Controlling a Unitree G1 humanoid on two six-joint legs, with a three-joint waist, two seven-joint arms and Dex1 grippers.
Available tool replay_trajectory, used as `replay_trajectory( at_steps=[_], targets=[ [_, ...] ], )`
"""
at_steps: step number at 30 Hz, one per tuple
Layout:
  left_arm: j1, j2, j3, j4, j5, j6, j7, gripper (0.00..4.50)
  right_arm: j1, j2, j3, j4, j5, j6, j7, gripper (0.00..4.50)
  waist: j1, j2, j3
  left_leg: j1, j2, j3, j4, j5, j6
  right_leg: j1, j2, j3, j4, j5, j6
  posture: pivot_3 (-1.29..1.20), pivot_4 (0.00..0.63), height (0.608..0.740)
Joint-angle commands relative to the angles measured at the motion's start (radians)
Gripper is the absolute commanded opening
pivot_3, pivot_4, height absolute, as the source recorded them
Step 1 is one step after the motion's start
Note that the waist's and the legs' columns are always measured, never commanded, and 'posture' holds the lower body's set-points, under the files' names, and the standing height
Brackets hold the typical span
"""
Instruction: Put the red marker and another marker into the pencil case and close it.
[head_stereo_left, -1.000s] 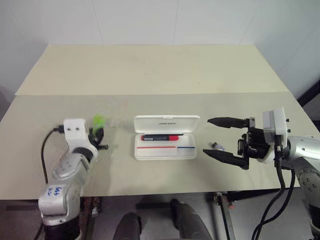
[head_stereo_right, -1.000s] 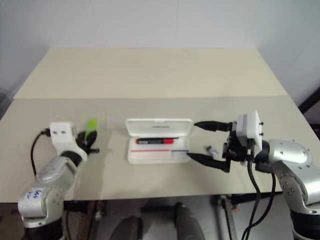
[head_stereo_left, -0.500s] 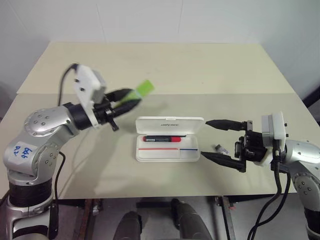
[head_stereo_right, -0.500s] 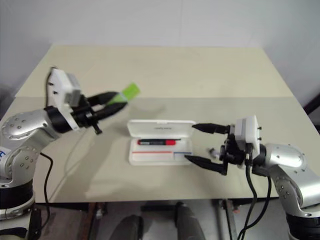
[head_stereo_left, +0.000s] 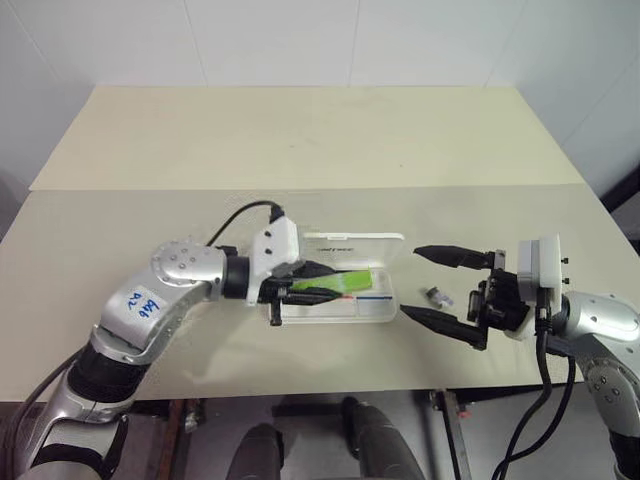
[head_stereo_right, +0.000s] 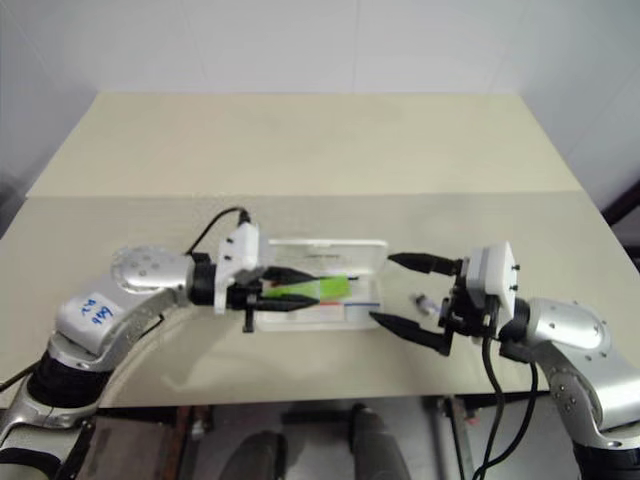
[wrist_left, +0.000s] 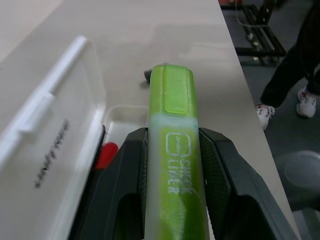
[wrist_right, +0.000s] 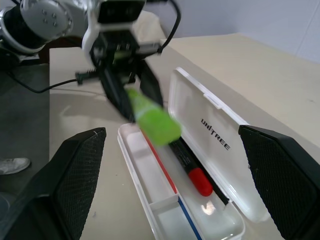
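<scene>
The case (head_stereo_left: 345, 300) lies open on the table (head_stereo_left: 300, 150), the red marker (wrist_right: 192, 167) inside along its lid side. The left gripper (head_stereo_left: 325, 284) hangs just over the tray, fingers pinched on the green highlighter (head_stereo_left: 335, 285), which sticks out past the fingertips. Right of the case the right gripper (head_stereo_left: 428, 285) stands spread wide, empty, a small grey piece (head_stereo_left: 437, 296) between its fingers.
</scene>
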Motion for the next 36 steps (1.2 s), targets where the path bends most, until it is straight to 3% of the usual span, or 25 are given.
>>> replay_trajectory(
  at_steps=[1,19,31,32,36],
  targets=[
    [-0.007,-0.014,-0.034,0.037,0.075,-0.074,-0.009,1.11,0.011,0.003,-0.028,-0.043,-0.002,-0.024,-0.018,4.50,0.000,0.000,0.000,0.000,0.000,0.000,0.000,0.000,0.000,0.000,0.000,0.000,0.000,0.000,0.000,0.00,0.150,0.740],
    [0.043,-0.029,-0.092,0.081,0.214,-0.119,-0.036,1.11,0.059,0.006,-0.025,-0.053,-0.022,-0.055,-0.038,4.50,-0.001,0.000,0.000,0.002,-0.001,0.000,0.001,0.001,0.002,0.001,0.000,0.002,0.006,-0.001,0.001,0.00,0.150,0.740],
    [0.049,-0.055,-0.094,0.116,0.278,-0.140,-0.020,1.11,0.008,-0.001,0.002,-0.069,-0.017,-0.015,-0.084,4.50,-0.001,0.000,0.000,0.002,-0.001,0.000,0.001,0.001,0.002,0.001,0.001,0.002,0.006,-0.001,0.001,0.00,0.150,0.740],
    [0.049,-0.058,-0.095,0.114,0.279,-0.138,-0.019,1.87,0.006,-0.001,0.003,-0.069,-0.018,-0.014,-0.085,4.50,0.000,0.000,0.000,0.002,-0.001,0.000,0.001,0.001,0.002,0.001,0.001,0.002,0.006,-0.001,0.001,0.00,0.150,0.740],
    [0.059,-0.065,-0.094,0.094,0.274,-0.119,-0.022,3.18,0.004,-0.002,0.002,-0.065,-0.020,-0.016,-0.084,4.50,0.000,0.000,0.000,0.002,-0.001,0.000,0.001,0.001,0.002,0.001,0.001,0.002,0.006,-0.001,0.001,0.00,0.150,0.740]
  ],
)
